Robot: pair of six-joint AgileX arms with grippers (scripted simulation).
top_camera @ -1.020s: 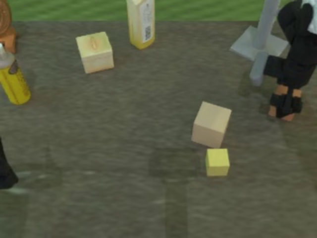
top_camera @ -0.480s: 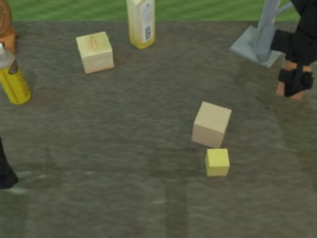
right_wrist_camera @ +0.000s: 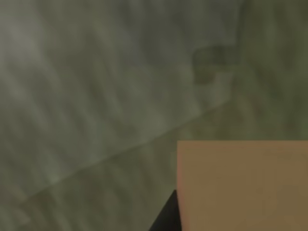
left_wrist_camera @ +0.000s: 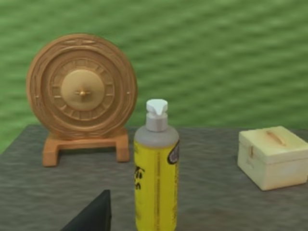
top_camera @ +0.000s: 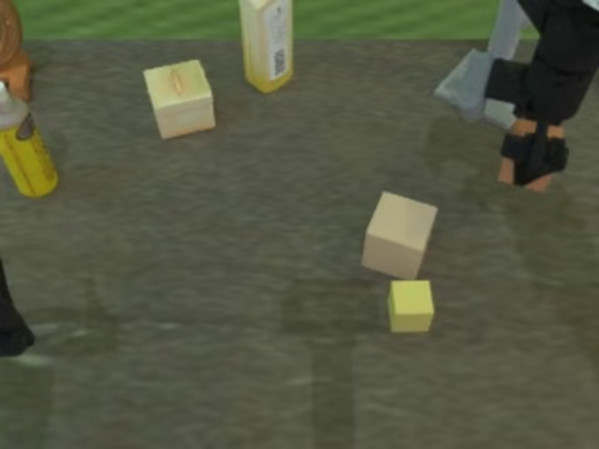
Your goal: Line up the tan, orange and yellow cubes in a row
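Observation:
The tan cube [top_camera: 401, 234] rests right of the table's middle, and the small yellow cube [top_camera: 411, 306] lies just in front of it, close to its near corner. My right gripper [top_camera: 532, 164] hovers above the table at the far right, shut on the orange cube [top_camera: 510, 171], which shows as slivers below the black fingers. The right wrist view is filled at one corner by a face of the orange cube [right_wrist_camera: 240, 187]. My left arm [top_camera: 9, 327] stays parked at the left edge.
At the back left lies a cream block [top_camera: 180, 97] with an orange streak. A yellow bottle [top_camera: 26, 150] and a wooden disc [top_camera: 9, 47] stand at the far left, and a tall yellow carton [top_camera: 267, 42] at the back. A grey stand [top_camera: 487, 79] sits behind my right gripper.
My right gripper, with the orange cube in it, went toward the back of the table and then shifted a little left. The tan and yellow cubes stayed put.

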